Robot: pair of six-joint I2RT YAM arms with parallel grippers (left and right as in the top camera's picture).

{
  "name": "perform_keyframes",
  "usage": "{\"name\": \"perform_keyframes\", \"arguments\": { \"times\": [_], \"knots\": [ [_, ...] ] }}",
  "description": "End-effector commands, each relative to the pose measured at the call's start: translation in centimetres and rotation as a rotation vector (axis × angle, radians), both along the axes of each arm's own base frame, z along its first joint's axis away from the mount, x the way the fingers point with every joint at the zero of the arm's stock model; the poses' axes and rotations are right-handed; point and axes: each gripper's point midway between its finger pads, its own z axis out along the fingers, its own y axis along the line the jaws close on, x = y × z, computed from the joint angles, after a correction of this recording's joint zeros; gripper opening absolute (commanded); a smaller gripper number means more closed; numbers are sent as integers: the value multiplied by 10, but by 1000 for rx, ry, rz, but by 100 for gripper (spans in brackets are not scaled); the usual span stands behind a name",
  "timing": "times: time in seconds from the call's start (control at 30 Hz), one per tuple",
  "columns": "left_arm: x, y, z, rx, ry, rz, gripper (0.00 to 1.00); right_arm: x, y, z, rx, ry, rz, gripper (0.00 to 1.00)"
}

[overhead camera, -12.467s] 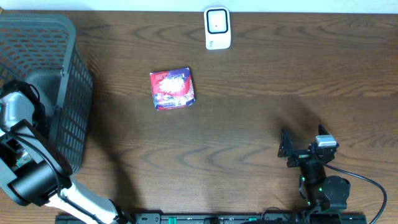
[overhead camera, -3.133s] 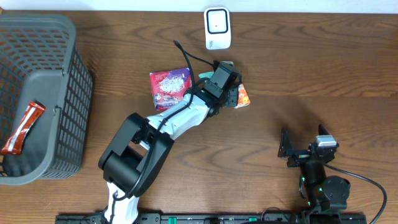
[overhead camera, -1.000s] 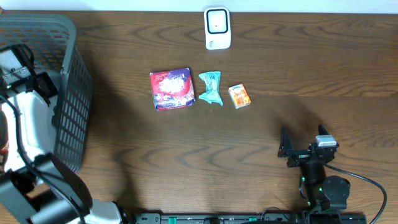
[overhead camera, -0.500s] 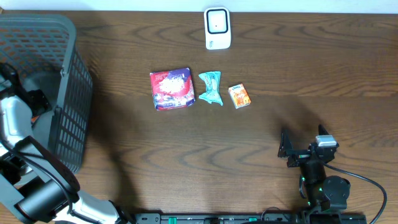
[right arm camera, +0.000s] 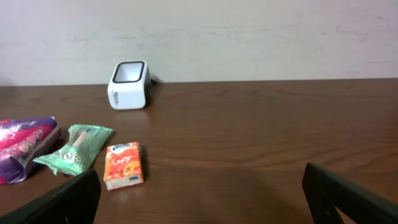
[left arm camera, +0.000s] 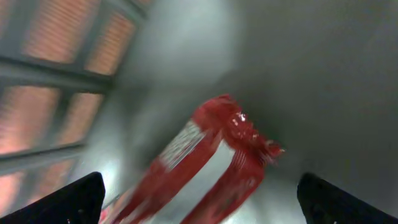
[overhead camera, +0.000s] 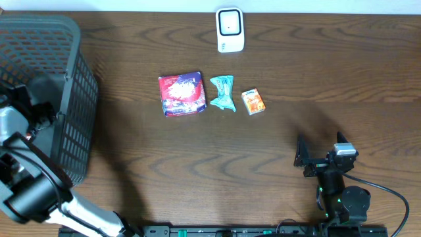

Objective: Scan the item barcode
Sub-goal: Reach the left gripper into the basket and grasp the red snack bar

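Overhead: the left arm reaches down into the grey basket at the far left of the desk. Its end is buried in there, so I can't read the fingers from this view, and the item is hidden under the arm. A purple packet, a green wrapper and an orange box lie in a row mid-desk. The scanner stands at the far edge. The right gripper is parked near right, well apart from everything.

Left wrist: blurry. The left gripper has its fingers spread wide with nothing clamped. The red wrapper lies on the basket floor directly ahead, between the two fingertips in the picture. Its long axis runs diagonally, lower left to upper right, so it crosses the line between the fingers at an angle. I can't tell if anything touches it yet.

Right wrist: the right gripper's fingers are spread wide and empty. It looks across bare desk toward the orange box and the scanner, with the basket out of frame.

My call: the red wrapper is the item to scan, and the left arm is by far the nearer one. The next move depends on that diagonal. I'd drop straight down and close across the narrow width, maybe with a small wrist turn first.
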Motion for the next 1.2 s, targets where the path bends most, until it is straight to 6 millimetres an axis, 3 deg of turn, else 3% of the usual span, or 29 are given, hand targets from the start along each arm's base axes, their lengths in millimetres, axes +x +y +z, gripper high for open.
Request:
{"name": "perform_keyframes", "arguments": {
  "times": [0.0, 0.17, 0.37, 0.4, 0.43, 0.53, 0.6, 0.63, 0.67, 0.93, 1.03, 1.17],
  "knots": [
    [-1, -5, -31, -47, 30, -39, 98, -1, 3, 0, 6, 0, 14, 99],
    [-1, -12, -47, -88, 46, -52, 98, -1, 3, 0, 6, 0, 14, 99],
    [12, -28, -36, -159, -37, -99, 94, -1, 3, 0, 6, 0, 14, 99],
    [13, -28, -33, -157, -41, -101, 86, -1, 3, 0, 6, 0, 14, 99],
    [13, -28, -29, -154, -45, -102, 70, -1, 3, 0, 6, 0, 14, 99],
    [14, -27, -19, -139, -61, -103, 58, -1, 3, 0, 6, 0, 14, 99],
    [14, -26, -17, -135, -65, -103, 38, -1, 3, 0, 6, 0, 14, 99],
    [14, -27, -17, -135, -64, -103, 20, -1, 3, 0, 6, 0, 14, 99],
    [14, -27, -17, -136, -65, -103, 8, -1, 3, 0, 6, 0, 14, 99],
    [40, -60, -2, -299, -230, -211, 7, -1, 3, 0, 6, 0, 14, 99],
    [54, -71, 27, -341, -335, -261, 7, -1, 3, 0, 6, 0, 14, 99],
    [70, -79, 98, -313, -516, -316, 7, -1, 3, 0, 6, 0, 14, 99]
  ]
}}
